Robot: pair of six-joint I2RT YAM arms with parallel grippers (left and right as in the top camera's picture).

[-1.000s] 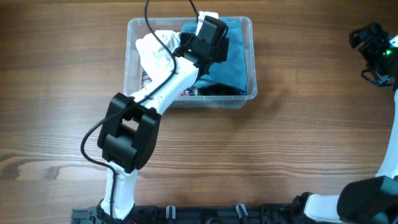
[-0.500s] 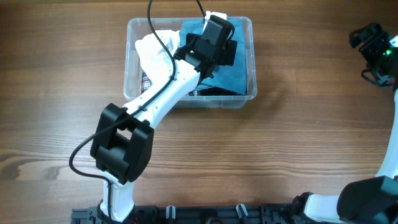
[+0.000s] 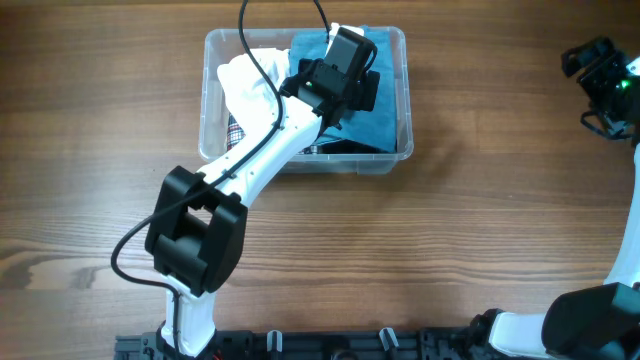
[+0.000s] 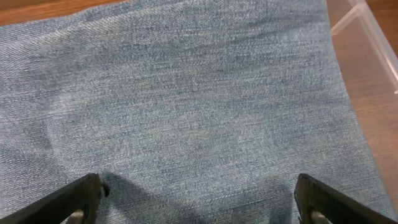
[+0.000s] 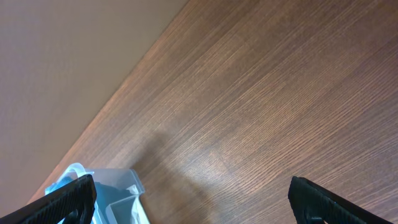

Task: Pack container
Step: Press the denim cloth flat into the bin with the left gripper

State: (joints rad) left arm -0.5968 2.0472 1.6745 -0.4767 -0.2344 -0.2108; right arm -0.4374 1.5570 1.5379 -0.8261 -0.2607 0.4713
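Note:
The clear container (image 3: 207, 110) stands on the far middle of the table. Folded blue denim (image 3: 385, 112) fills its right half, and a crumpled white garment (image 3: 244, 78) lies on its left. My left gripper (image 3: 352, 62) hangs open over the denim inside the container. In the left wrist view the denim (image 4: 186, 93) fills the frame, the left gripper (image 4: 199, 205) holds nothing, and both fingertips (image 4: 81, 196) sit just above the cloth. My right gripper (image 3: 598, 70) is far off at the table's right edge. It is open (image 5: 193, 205) above bare wood, with the container (image 5: 118, 193) at its lower left.
A dark patterned garment (image 3: 238, 130) shows under the white one by the container's near left wall. The container's rim (image 4: 364, 28) lies just right of the denim's edge. My left arm's black elbow (image 3: 195, 230) stands over the near left of the wooden table (image 3: 480, 220).
My left arm stretched a little farther right over the denim during the first half second, its elbow swinging left. It has held still since. The right arm has not moved.

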